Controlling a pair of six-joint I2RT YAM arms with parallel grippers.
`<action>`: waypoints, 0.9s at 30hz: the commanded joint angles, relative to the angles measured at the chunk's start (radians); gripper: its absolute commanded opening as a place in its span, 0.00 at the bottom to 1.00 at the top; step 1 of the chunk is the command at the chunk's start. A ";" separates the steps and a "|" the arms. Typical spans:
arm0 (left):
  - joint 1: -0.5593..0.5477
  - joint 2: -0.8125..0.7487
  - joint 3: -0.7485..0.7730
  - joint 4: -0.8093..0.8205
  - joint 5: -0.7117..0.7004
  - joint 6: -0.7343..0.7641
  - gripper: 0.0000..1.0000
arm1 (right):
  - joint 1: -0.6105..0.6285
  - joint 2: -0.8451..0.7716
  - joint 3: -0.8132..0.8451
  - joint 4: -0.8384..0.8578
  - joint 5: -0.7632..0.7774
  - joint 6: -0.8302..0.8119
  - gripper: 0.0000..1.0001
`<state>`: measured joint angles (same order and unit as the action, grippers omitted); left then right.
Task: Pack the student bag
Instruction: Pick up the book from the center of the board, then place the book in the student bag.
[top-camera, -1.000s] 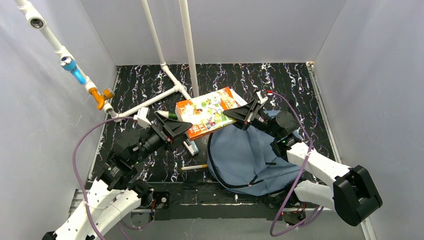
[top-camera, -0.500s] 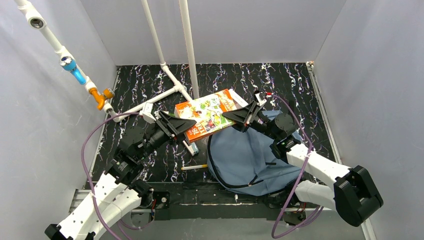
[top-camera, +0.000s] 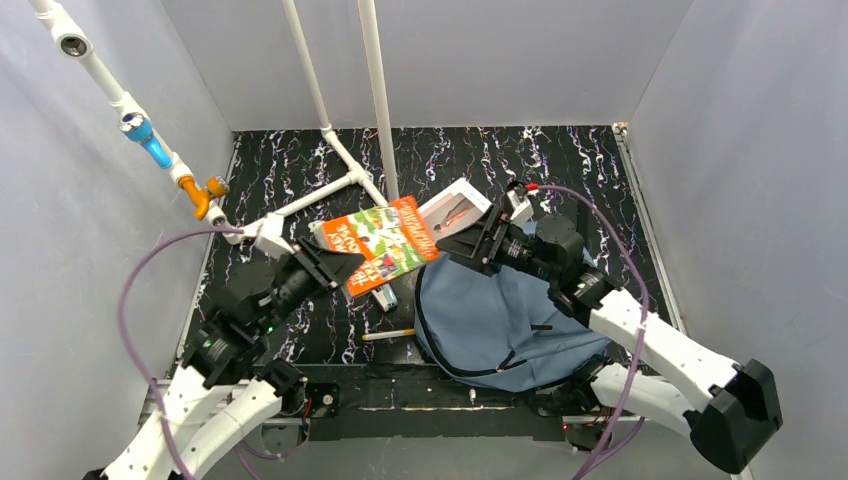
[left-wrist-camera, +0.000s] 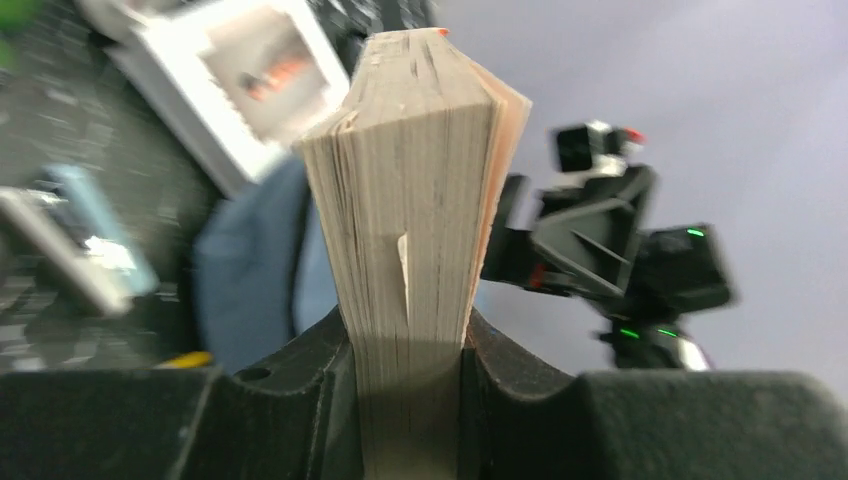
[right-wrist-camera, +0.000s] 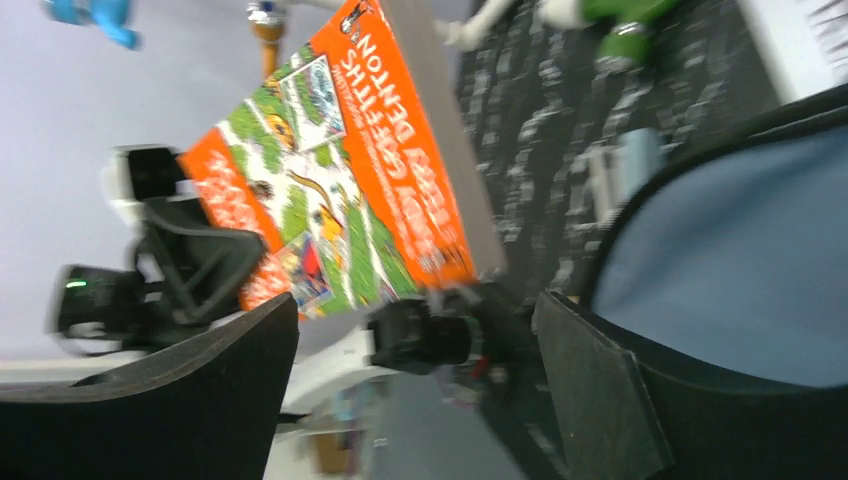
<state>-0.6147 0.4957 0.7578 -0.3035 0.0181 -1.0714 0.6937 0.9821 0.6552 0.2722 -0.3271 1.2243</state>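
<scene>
Student bag (top-camera: 500, 320) lies flat on the desk (top-camera: 280, 170) by the near edge, a bit right of centre, right under the right arm. From the top view I can't tell if it's unzipped or what's inside, and the wrist cams only catch a patch of blue fabric.

Left wrist cam gives the best look at the grip: the left tool (left-wrist-camera: 410, 345) is clenched on the page edge of the orange picture book (left-wrist-camera: 410, 200), with the book standing up out of the jaws. From the top cam you just see the book tilted above mid-desk. Right wrist cam shows the book's cover face-on, and the right tool (right-wrist-camera: 415, 305) spread wide, gripping nothing, beside the book but not touching.

Compared with a second ago, the book has swung left and away from the right tool, which was at its right edge then. That uncovers a white book (top-camera: 460, 205) lying toward the far edge.
</scene>
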 joint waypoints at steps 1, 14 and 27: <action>0.012 -0.111 0.158 -0.316 -0.319 0.265 0.00 | -0.003 -0.096 0.134 -0.511 0.193 -0.413 0.98; 0.012 -0.144 0.336 -0.645 -0.482 0.325 0.00 | 0.555 0.300 0.448 -0.871 0.968 -0.458 0.99; 0.012 -0.136 0.274 -0.662 -0.386 0.278 0.00 | 0.730 0.581 0.562 -1.048 1.337 -0.436 0.86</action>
<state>-0.6041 0.3561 1.0477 -1.0187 -0.3759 -0.7666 1.4208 1.5841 1.1873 -0.6880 0.8242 0.7639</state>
